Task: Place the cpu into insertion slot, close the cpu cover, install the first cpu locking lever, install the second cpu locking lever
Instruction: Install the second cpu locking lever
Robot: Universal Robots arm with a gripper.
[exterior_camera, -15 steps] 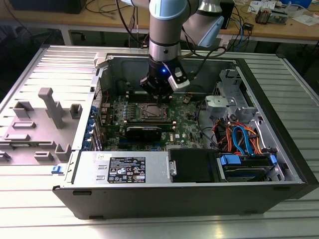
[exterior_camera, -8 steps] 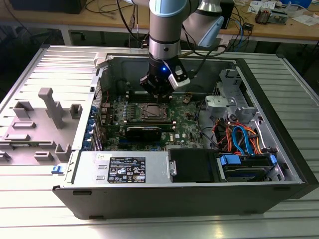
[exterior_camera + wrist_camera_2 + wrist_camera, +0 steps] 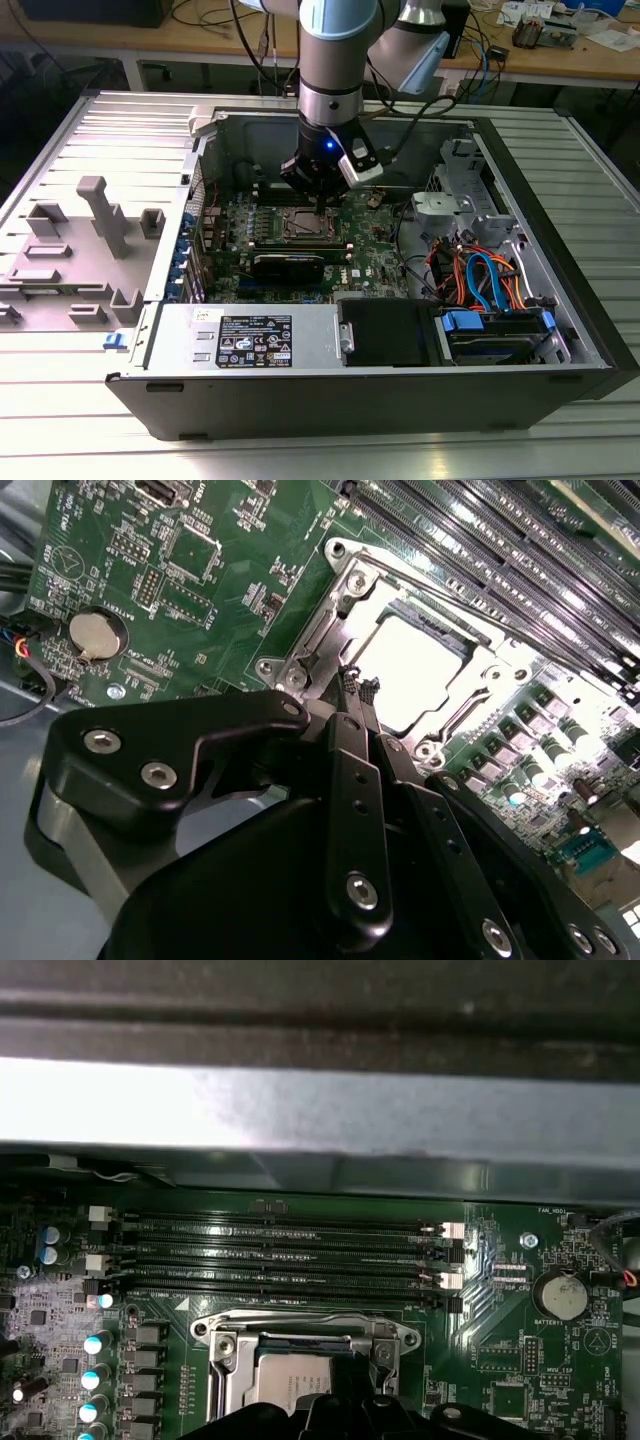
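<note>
The cpu (image 3: 412, 668) lies flat in the socket on the green motherboard, its pale metal top catching the light (image 3: 288, 1378). The cpu cover (image 3: 325, 630), a silvery frame, lies down around it, with the chip showing through the cut-out (image 3: 300, 1328). My gripper (image 3: 352, 685) has its black fingers pressed together, shut, with the tips right at the socket's edge beside the cover. Whether the tips touch a locking lever is hidden. In the exterior view the gripper (image 3: 318, 207) hangs straight down over the socket (image 3: 308, 226) inside the open computer case.
Long memory slots (image 3: 290, 1250) run beside the socket. A coin battery (image 3: 95, 635) sits further off on the board. The case wall (image 3: 320, 1110) rises past the slots. Drive cage and coloured cables (image 3: 485, 280) fill the exterior view's right. A grey fixture (image 3: 100, 215) stands left.
</note>
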